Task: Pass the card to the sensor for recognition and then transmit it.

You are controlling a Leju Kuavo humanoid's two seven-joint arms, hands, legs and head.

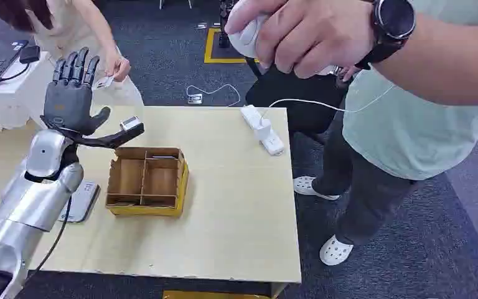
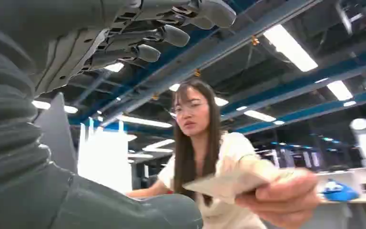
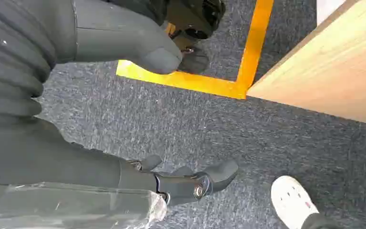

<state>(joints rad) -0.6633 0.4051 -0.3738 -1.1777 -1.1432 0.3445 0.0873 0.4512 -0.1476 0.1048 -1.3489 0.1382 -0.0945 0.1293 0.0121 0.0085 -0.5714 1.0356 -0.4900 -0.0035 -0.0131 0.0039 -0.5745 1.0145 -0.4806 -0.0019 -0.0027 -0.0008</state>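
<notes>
The left arm (image 1: 31,199) rises over the counter's (image 1: 236,205) left part, forearm upright. The left hand (image 1: 71,93) is raised, fingers (image 1: 74,65) straight and apart, thumb (image 1: 121,136) stretched sideways, holding nothing. The right hand (image 3: 138,114) hangs beside the counter's edge above the floor, thumb and fingers apart, nothing between them.

A robotics lab in an open-plan office hall: a pale wooden worktop (image 1: 236,205) stands on grey carpet (image 1: 174,50) with yellow floor tape (image 1: 210,47) beyond it, a power strip (image 1: 261,129) at its far edge, and strip lights (image 2: 288,46) on the exposed ceiling overhead.
</notes>
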